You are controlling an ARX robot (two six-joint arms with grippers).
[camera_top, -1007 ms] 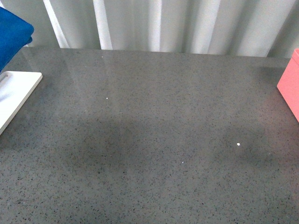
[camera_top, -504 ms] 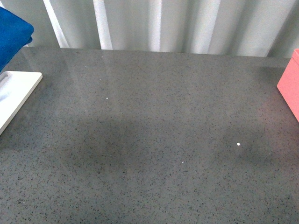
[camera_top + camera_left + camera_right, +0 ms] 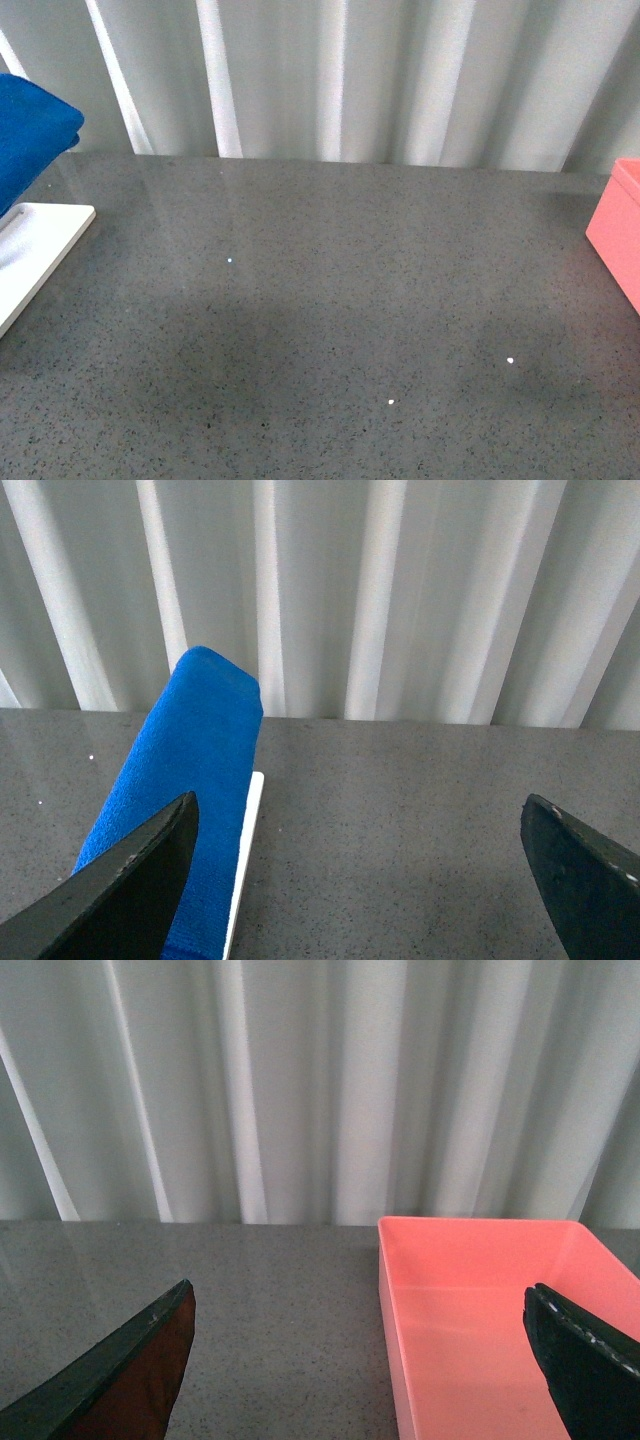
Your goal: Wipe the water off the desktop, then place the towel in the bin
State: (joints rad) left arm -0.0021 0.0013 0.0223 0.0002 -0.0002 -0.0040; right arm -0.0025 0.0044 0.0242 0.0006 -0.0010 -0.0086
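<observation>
Towel (image 3: 195, 760) folded on white board (image 3: 247, 850)
Ahead of the parted left end effector (image 3: 358, 802) (right end effector (image 3: 359, 1288) parted too, facing bin (image 3: 480, 1300)).

Glossy grey speckled desktop (image 3: 330, 300). A folded royal-blue towel (image 3: 30, 135) lies at ten o'clock; an open-topped pink bin (image 3: 618, 225) stands at three o'clock.

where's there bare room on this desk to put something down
The whole middle of the desktop is bare, from the white board on the left across to the pink bin on the right, and back to the curtain. Only a few tiny bright specks lie there. It is crowded only at the left edge, where the towel and board sit together.
</observation>
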